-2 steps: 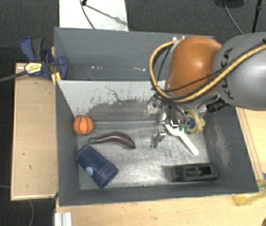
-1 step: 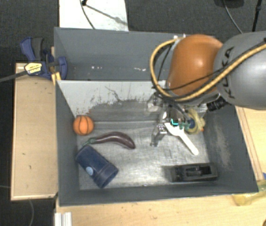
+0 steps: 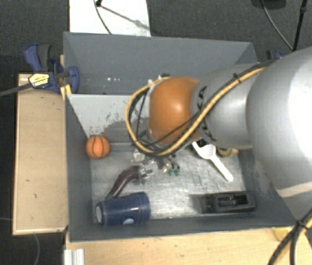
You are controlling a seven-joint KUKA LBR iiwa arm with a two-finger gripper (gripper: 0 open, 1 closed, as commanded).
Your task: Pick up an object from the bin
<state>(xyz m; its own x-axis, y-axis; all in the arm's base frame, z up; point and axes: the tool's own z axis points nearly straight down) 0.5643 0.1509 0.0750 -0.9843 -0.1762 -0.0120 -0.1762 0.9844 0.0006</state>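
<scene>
The grey bin holds a handful of loose things spread over its floor. Farthest left, close to the left wall and towards the far side, sits a small orange ball, apart from everything else. Nearer and slightly right of it, a dark blue cylinder lies on its side by the near wall, its round end facing near-left.

Just beyond the cylinder, a dark brownish curved piece runs from the near left up towards the far right. Its upper end meets the metal parts of the claw. The claw is low over the middle of the bin floor, right at that end of the curved piece. Whether the claw is apart, together or clamped on the piece cannot be told, since the wrist hides it from above.

Above the claw is the round orange cover of the wrist, with black and yellow cables looping round its left side. A small green bit lies just right of the claw.

Further right, a white plastic scoop lies slanted, partly under the arm. Near of it, a flat black rectangular block lies along the near wall. The thick silver arm comes in from the right, covering the bin's right side.
</scene>
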